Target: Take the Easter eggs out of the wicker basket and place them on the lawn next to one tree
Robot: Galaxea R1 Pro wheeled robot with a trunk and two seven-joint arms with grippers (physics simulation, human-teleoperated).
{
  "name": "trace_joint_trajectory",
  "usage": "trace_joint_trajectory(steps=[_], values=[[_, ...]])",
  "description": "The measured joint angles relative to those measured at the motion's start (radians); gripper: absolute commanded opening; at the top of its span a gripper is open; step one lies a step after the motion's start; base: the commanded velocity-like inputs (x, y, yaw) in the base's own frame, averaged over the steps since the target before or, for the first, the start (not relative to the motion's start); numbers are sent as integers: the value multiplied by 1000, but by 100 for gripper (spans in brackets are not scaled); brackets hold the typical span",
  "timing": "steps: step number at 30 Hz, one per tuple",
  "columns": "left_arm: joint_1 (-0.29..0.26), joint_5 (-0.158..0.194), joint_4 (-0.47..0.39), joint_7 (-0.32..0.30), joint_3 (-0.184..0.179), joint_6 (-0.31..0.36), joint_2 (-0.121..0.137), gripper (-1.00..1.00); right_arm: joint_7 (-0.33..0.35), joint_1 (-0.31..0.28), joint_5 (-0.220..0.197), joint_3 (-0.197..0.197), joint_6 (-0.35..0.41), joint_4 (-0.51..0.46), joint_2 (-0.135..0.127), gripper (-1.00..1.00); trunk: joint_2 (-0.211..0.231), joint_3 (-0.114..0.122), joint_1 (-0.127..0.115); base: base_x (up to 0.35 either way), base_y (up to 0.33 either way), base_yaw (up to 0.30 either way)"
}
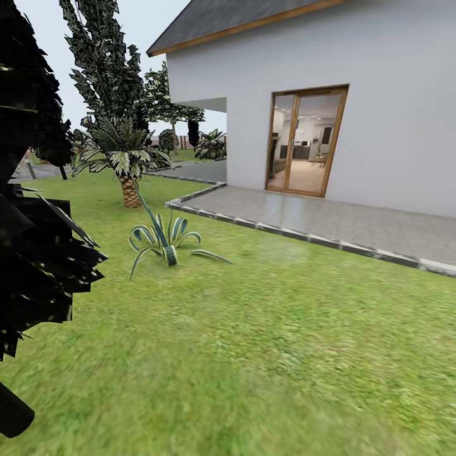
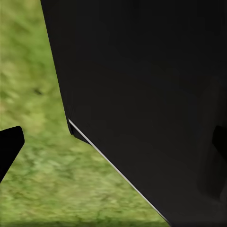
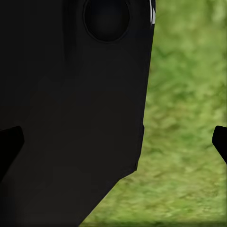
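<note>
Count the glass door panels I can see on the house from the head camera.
2: both sit in one wooden frame on the white house, the left panel beside the right panel, facing the paved patio.

Ahead of me at 1 o'clock, a white house wall [image 1: 380, 95] with a wood-framed glass door [image 1: 306, 140] opening on a lit interior. Grey paved patio [image 1: 329, 218] below it. Small palm [image 1: 126, 158] at 11 o'clock; spiky plant [image 1: 166, 240] nearer. Overcast daylight.
</note>
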Motion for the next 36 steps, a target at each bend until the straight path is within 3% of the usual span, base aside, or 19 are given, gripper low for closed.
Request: trace_joint_trajectory(steps=[36], values=[[0,0,0,0,0,0,0,100,0,0,0,0,0,0,0,100,0,0,0,0,0,0]])
